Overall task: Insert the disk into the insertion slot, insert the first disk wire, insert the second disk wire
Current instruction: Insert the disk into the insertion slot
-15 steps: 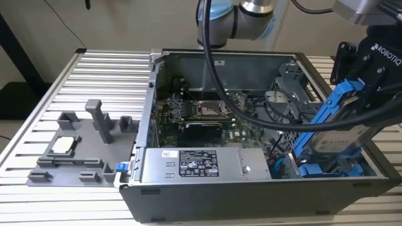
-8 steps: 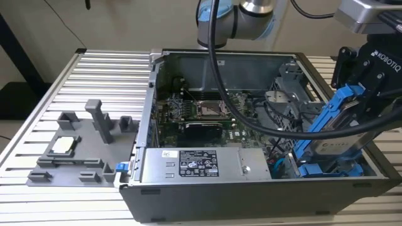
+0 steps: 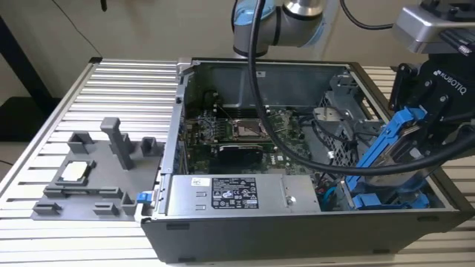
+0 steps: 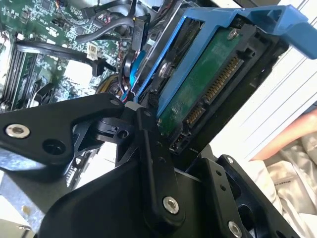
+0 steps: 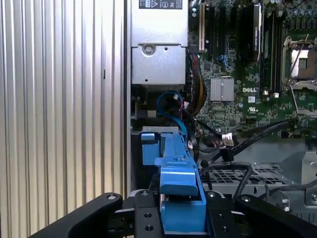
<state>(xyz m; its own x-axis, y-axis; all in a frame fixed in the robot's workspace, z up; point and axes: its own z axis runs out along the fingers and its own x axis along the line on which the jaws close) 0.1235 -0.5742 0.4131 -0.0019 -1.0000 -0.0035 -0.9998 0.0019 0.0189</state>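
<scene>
Exterior view: disk (image 3: pixel 387 146) tilted just above insertion slot (image 3: pixel 375 192), not seated.
Grip: our gripper (image 3: pixel 419 139) clamps the disk by its blue caddy.
Why: we think the tilt aims it for entry.

small print on the power supply label (image 3: pixel 233 193) is illegible.
</scene>
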